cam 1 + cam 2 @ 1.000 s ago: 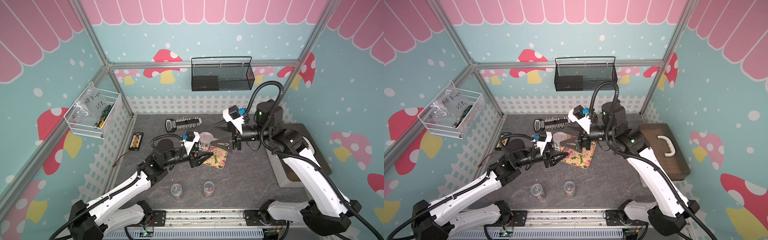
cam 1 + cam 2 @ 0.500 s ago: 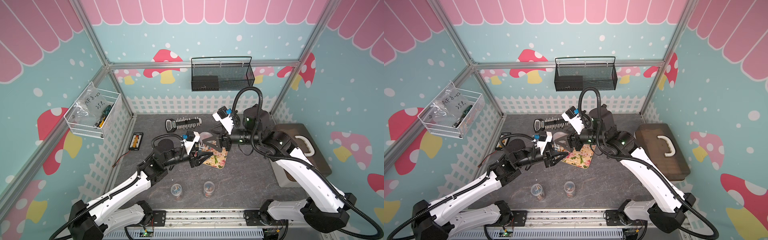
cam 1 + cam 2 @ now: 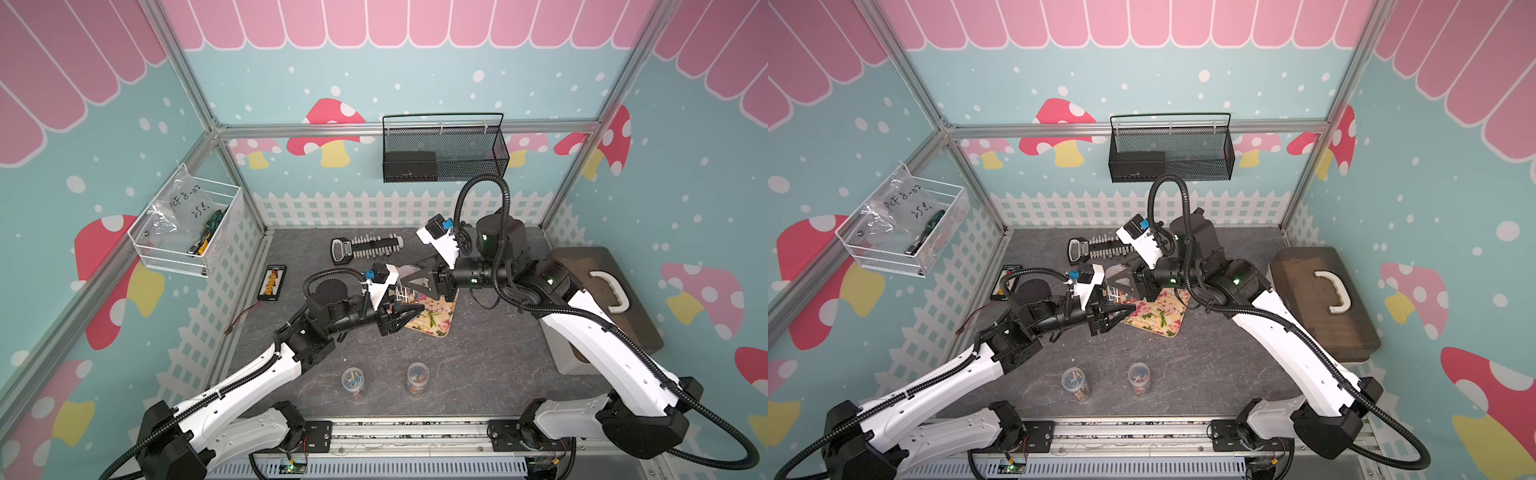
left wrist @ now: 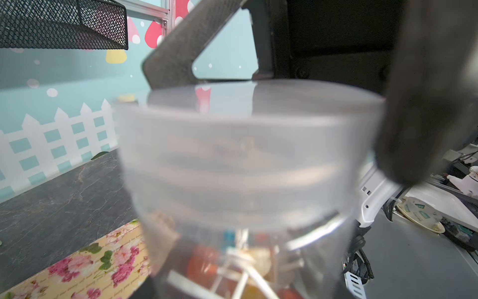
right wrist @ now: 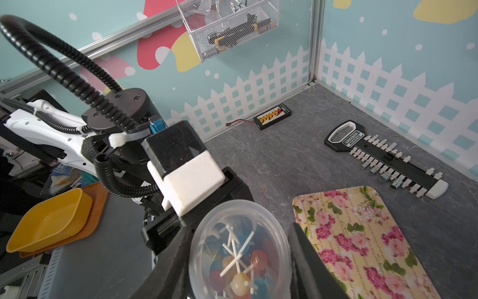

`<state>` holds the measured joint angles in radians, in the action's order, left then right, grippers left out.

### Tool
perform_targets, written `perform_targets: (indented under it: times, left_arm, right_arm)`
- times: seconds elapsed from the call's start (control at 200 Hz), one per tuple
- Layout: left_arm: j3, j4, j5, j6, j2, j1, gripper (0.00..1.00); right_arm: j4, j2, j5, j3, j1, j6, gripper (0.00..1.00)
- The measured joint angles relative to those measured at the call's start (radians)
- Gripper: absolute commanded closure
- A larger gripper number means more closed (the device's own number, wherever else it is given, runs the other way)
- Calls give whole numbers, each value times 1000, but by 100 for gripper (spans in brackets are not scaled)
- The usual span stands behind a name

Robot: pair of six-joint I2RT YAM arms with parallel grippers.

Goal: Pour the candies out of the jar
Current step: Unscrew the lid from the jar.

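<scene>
A clear plastic jar (image 3: 405, 291) (image 3: 1115, 291) with a translucent lid (image 5: 219, 214) (image 4: 245, 145) stands upright in front of a floral tray (image 3: 432, 320). The candies (image 5: 258, 259) (image 4: 207, 261), small coloured lollipops on white sticks, lie inside it. My left gripper (image 3: 409, 308) is shut on the jar's lower body from the left. My right gripper (image 5: 241, 261) (image 3: 411, 284) reaches in from the right. Its two black fingers (image 5: 168, 264) press on opposite sides of the lid.
Two small clear jars (image 3: 352, 380) (image 3: 417, 376) stand near the front edge. A socket rail (image 3: 365, 247) and a small black board (image 3: 272, 282) lie at the back left. A brown case with a white handle (image 3: 602, 299) fills the right side. Wire baskets (image 3: 444, 153) (image 3: 187, 228) hang on the walls.
My right arm has swung left and down to the jar, and its jaws have narrowed around the lid. The left arm and the jar have stayed still.
</scene>
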<state>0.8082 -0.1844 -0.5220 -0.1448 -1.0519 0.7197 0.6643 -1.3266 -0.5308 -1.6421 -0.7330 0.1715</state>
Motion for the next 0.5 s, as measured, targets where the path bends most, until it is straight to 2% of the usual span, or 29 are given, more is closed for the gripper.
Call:
perform_targets:
  times: [0.105, 0.27, 0.445, 0.5]
  left_arm:
    - [0, -10, -8, 10, 8, 0, 60]
    - [0, -37, -51, 45, 19, 10, 60]
    - [2, -57, -65, 45, 24, 11, 60]
    - [2, -56, -64, 44, 26, 10, 60]
  right_arm:
    - [31, -12, -63, -33, 13, -99, 68]
    - [58, -16, -259, -51, 61, -299, 69]
    - [117, -71, -385, -121, 93, -404, 68]
    - [125, -83, -405, -131, 98, -419, 61]
